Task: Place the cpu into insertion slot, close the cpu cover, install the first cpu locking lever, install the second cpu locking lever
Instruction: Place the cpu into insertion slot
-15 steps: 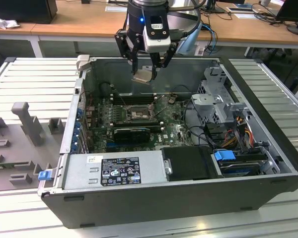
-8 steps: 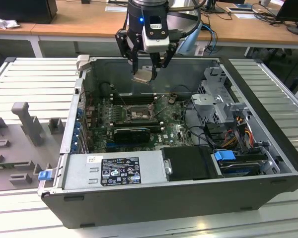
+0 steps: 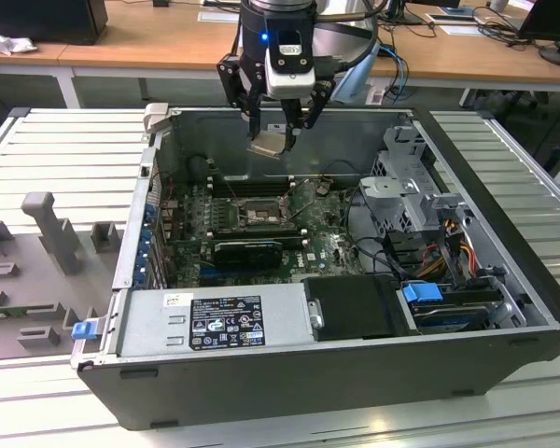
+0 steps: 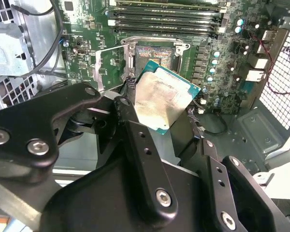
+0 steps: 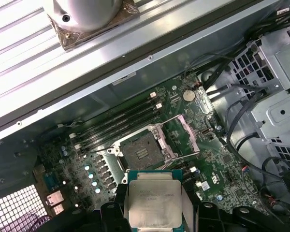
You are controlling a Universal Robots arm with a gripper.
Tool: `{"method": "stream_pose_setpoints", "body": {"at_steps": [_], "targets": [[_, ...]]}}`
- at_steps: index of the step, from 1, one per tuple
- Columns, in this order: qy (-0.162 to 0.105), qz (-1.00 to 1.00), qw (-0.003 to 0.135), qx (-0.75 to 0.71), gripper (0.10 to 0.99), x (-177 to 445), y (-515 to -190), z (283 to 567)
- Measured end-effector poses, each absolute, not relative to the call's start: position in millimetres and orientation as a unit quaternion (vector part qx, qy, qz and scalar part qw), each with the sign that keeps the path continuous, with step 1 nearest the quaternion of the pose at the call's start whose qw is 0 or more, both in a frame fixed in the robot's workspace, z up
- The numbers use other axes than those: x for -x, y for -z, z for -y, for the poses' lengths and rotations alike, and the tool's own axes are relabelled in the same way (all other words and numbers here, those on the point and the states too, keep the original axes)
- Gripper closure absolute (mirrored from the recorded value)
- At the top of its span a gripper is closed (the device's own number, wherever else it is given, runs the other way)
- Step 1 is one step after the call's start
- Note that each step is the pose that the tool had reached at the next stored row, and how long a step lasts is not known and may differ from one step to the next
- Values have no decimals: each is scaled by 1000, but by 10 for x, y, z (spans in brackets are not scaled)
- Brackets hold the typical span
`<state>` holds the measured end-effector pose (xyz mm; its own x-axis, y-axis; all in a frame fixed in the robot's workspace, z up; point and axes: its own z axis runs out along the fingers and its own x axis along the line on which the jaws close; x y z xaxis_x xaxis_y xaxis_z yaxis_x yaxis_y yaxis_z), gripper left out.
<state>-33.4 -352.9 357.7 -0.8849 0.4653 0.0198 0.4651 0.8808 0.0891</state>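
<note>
Slatted grey table [image 3: 65,140] bearing open computer case [image 3: 289,378]; fingers [image 4: 135,137] pinching tilted chip [image 3: 269,142] by opposite edges, apart from uncovered socket [image 3: 259,213], at its twelve o'clock in exterior view.

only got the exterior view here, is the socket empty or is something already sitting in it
observer: empty. in the first wrist view the insertion slot shows its bare contact field.
operator: cover up or down
observer: up. in the second wrist view the cpu cover stands open beside the slot.
operator: how's the chip held
observer: the gripper clamps the cpu by two opposite edges, metal top towards the first wrist camera, clear of the slot and not seated.
</note>
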Motion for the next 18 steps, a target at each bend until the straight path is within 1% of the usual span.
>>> {"method": "stream_pose_setpoints", "body": {"at_steps": [18], "targets": [[-46, -958, 3, -282, 557, 334, -3574, 3529]]}}
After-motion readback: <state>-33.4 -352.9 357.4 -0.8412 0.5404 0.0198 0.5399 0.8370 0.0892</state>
